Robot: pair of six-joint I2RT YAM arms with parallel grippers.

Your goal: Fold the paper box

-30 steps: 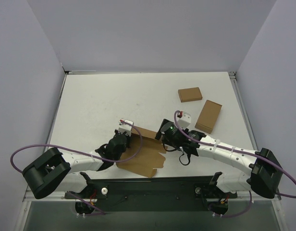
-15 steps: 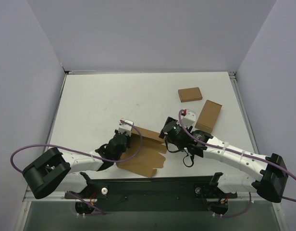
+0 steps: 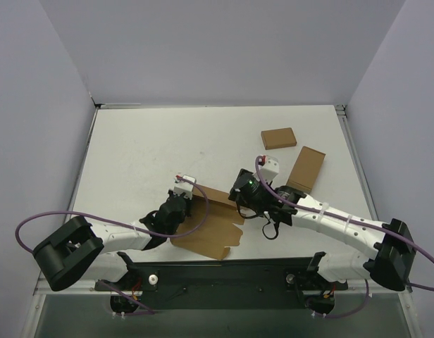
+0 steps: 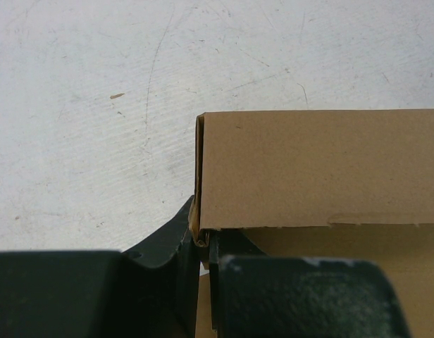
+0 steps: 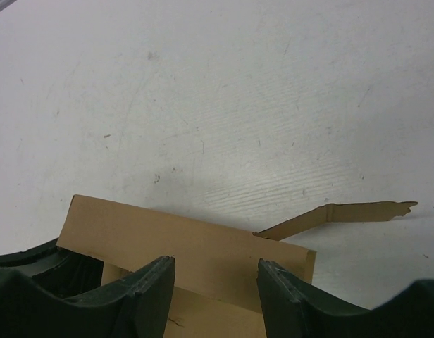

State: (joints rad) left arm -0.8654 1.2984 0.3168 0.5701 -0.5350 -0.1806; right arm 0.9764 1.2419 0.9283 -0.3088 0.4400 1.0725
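The paper box [image 3: 211,229] is a partly folded brown cardboard sheet lying near the table's front edge, between the two arms. One long wall [image 4: 315,169] stands raised. My left gripper [image 4: 201,243] is shut on that wall's left end, pinching the folded corner; from above it sits at the sheet's left side [image 3: 182,204]. Over the right end of the same wall [image 5: 196,246] my right gripper [image 5: 215,271] hangs with its jaws apart, one fingertip [image 5: 152,278] on each side of a stretch of the wall. A loose flap [image 5: 344,213] sticks out to the right.
Two small closed brown boxes lie at the back right, one flat [image 3: 278,138] and one angled [image 3: 306,170] close to the right arm's forearm. Grey walls enclose the white table [image 3: 146,148]. A black rail [image 3: 224,271] runs along the near edge.
My right gripper has shifted slightly left over the box's raised wall, and its jaws have narrowed. The left gripper and the box have stayed put.
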